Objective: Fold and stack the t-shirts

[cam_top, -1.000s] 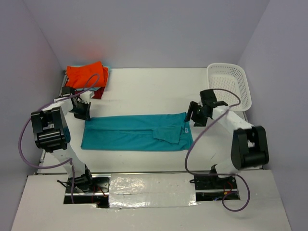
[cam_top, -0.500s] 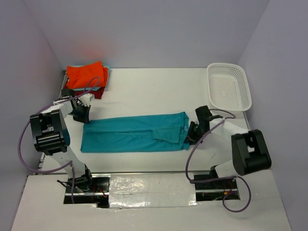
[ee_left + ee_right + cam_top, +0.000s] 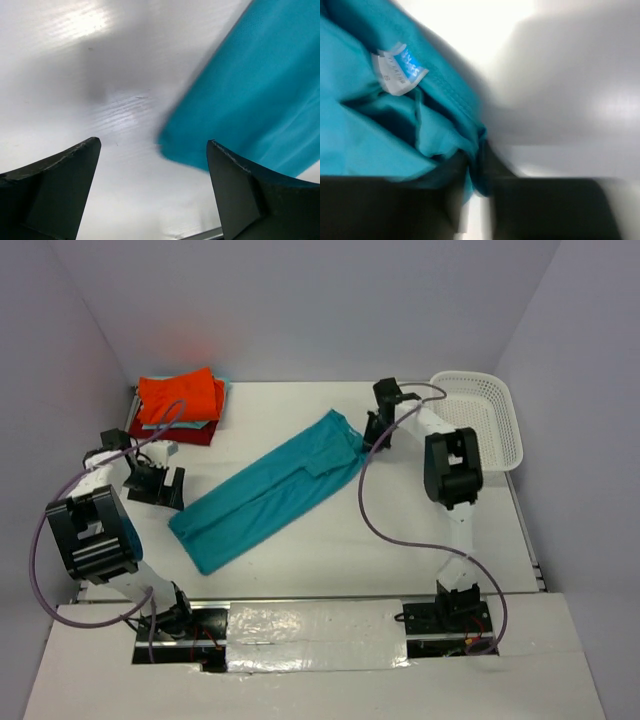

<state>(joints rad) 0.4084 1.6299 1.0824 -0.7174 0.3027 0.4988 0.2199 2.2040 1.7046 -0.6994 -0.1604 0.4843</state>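
A teal-blue t-shirt (image 3: 270, 490), folded into a long strip, lies diagonally across the table from near left to far right. My right gripper (image 3: 372, 432) is shut on its far collar end, and the right wrist view shows that cloth (image 3: 395, 135) pinched between the jaws (image 3: 477, 172), its label clear of them. My left gripper (image 3: 160, 485) stands open beside the strip's near left end, holding nothing. In the left wrist view the strip's corner (image 3: 250, 100) lies on the table ahead of the open fingers (image 3: 60, 175). An orange t-shirt (image 3: 180, 395) tops a folded pile, with a dark red one (image 3: 196, 433) beneath it.
A white mesh basket (image 3: 480, 420) stands at the far right, close behind my right arm. The folded pile sits in the far left corner by the wall. Purple cables loop from both arms above the table.
My right gripper shut on the teal-blue shirt's collar end and swung it toward the far side, turning the strip diagonal. My left gripper opened, released the other end and drew slightly left.
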